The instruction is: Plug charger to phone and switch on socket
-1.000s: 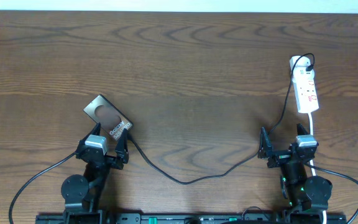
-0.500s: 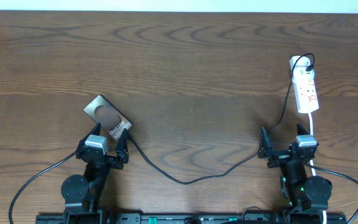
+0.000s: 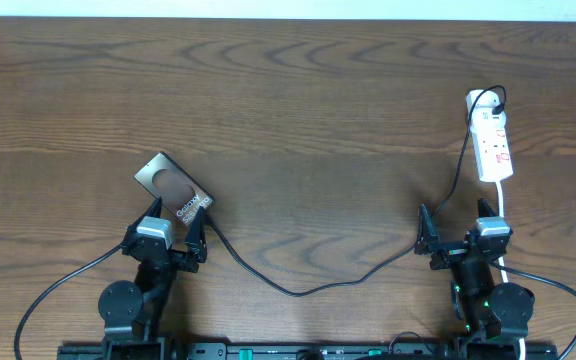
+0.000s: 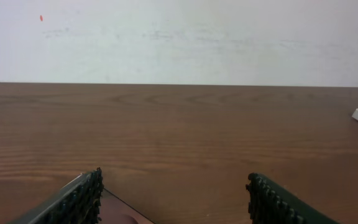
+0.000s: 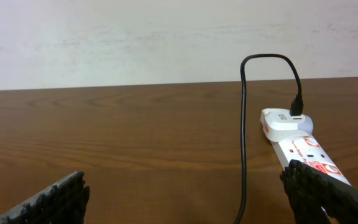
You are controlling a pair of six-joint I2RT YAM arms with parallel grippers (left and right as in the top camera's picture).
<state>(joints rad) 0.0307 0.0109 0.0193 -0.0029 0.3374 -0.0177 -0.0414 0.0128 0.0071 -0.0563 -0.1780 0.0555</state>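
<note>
Overhead: the socket (image 3: 493, 145) lies just ahead of the right gripper (image 3: 456, 222), with its long axis running away from the claw, so the right arm is by far the nearer. The phone (image 3: 173, 190) is well apart from the socket, far to its left, and is laid diagonally just in front of the left gripper (image 3: 175, 222). The charger (image 3: 303, 291) is led from the socket's far end in a slack loop to the phone — whether its tip is seated cannot be told.

Left wrist: the jaws are spread and nothing is held. The socket is glimpsed only at the far right edge.

Right wrist: the jaws are wide apart and empty. The socket is seen ahead and to the right, partly hidden behind the right finger — a short reach forward and rightward is judged enough for its switch.
</note>
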